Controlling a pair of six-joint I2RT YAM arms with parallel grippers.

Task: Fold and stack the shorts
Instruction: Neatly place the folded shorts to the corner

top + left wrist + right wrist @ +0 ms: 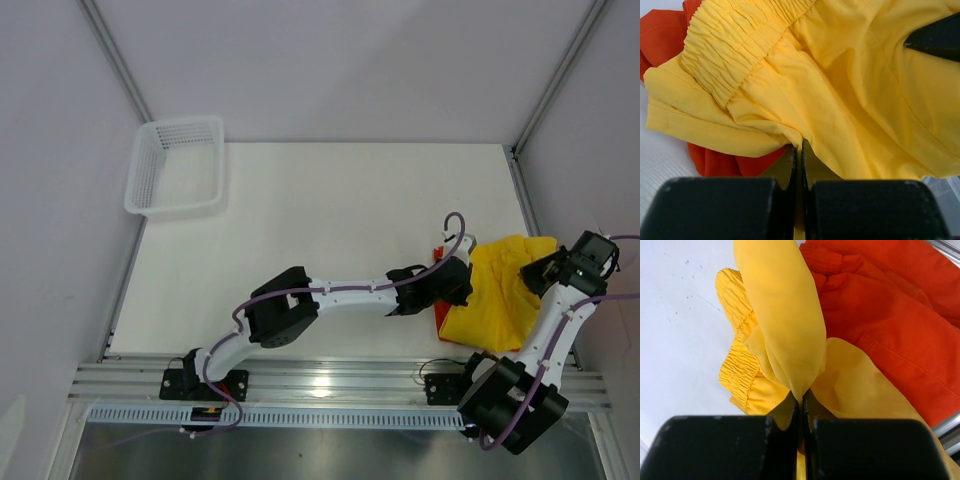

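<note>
The yellow shorts [498,295] lie bunched at the table's right side, draped over the orange-red shorts [441,316], of which only an edge shows from above. My left gripper [458,283] is shut on a fold of the yellow shorts [850,90] at their left side; orange-red fabric [715,161] peeks out beneath. My right gripper [548,268] is shut on another fold of the yellow shorts [780,315] at their far right, with the elastic waistband [735,370] to the left and the orange-red shorts [880,305] behind.
A white mesh basket [177,167] stands at the table's far left corner. The table's right edge [522,200] and metal frame rail run close to the right arm. The aluminium base rail [330,380] lies along the near edge.
</note>
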